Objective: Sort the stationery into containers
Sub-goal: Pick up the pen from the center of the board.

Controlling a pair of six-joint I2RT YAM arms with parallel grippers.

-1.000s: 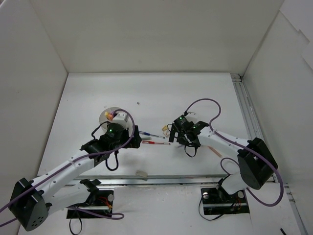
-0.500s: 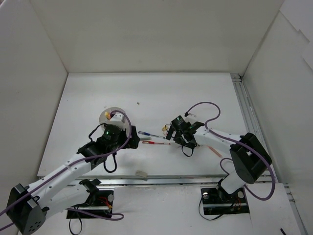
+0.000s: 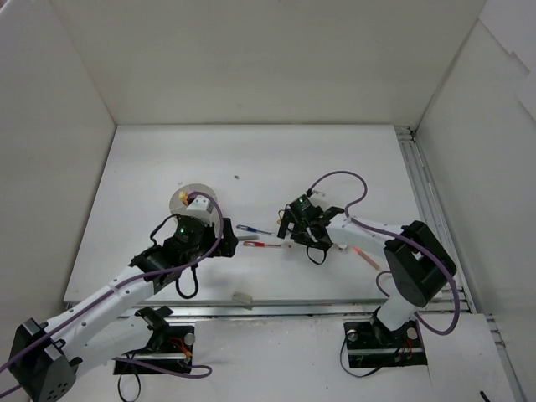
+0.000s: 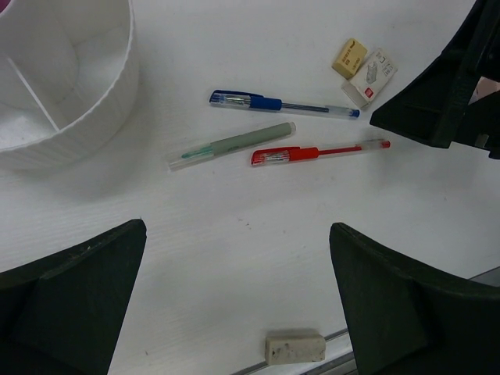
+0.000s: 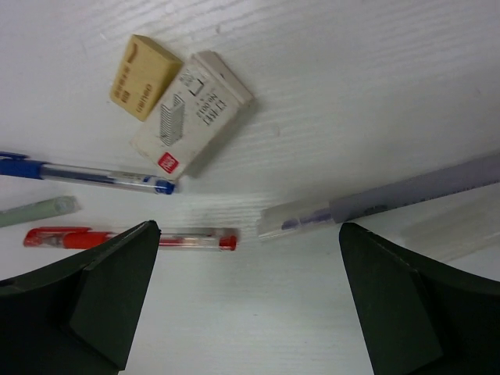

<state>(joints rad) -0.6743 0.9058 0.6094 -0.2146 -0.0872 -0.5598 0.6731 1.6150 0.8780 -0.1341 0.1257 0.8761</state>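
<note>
Both of our grippers have their jaws wide apart, and nothing is between them.

Our left gripper (image 4: 237, 234) hangs over the white bench (image 4: 180, 273). In its wrist view the round white cup (image 4: 94, 109) sits at 10 o'clock. Thin walls inside split the cup into parts. Three pens lie on the bench near the middle. The blue pen (image 4: 266, 101) is at 12 o'clock, and the grey-green pen (image 4: 230, 146) is just under it. The red pen (image 4: 312, 152) is at 1 o'clock. A cream eraser (image 4: 294, 346) lies alone at 6 o'clock, by the bench edge.

Our right gripper (image 5: 248, 246) hangs over the other end of the pens. In its wrist view the yellow eraser (image 5: 144, 76) and the white eraser (image 5: 194, 113) lie side by side at 11 o'clock. A grey-purple pen (image 5: 391, 199) lies at 2 o'clock.

From above we see small orange and yellow bits (image 3: 184, 199) in the cup. They are too small for us to name.
</note>
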